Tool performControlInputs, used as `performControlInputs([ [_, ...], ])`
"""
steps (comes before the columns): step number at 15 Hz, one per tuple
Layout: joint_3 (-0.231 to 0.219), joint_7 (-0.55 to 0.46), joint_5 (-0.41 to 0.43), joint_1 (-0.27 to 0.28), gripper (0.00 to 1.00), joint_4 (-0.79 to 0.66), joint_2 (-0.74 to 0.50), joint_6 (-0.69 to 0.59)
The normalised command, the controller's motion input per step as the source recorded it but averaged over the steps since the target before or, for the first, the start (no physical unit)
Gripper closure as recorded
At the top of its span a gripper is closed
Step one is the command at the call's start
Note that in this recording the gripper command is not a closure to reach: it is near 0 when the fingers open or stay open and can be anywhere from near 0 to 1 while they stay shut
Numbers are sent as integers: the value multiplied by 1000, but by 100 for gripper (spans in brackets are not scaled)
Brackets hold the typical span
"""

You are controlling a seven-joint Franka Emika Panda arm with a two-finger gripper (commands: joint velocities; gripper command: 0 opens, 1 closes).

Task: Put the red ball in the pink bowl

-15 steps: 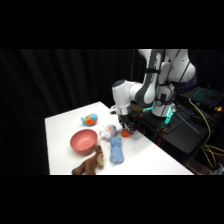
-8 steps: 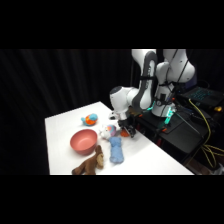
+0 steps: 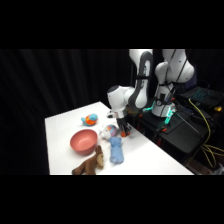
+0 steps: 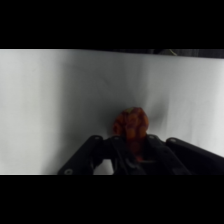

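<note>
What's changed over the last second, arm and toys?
The arm's upper links swung left and more upright, while the gripper stayed low at the table's right edge, the red ball right at it. The pink bowl, the round orange-and-blue toy and the plush toys haven't moved.

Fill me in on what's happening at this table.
A white robot arm has its gripper down at the table, with the red ball right between its fingers in the wrist view. The pink bowl sits apart from it and has no ball in it yet. A few soft toys lie beside the bowl.
</note>
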Motion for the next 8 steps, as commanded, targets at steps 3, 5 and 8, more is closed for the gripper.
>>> performControlInputs([
  [3,-57,62,-101,41,32,-190,-471,-75],
  [5,-160,179,-243,132,32,-197,-657,-253],
  [8,-222,270,-370,196,32,7,-569,-412],
])
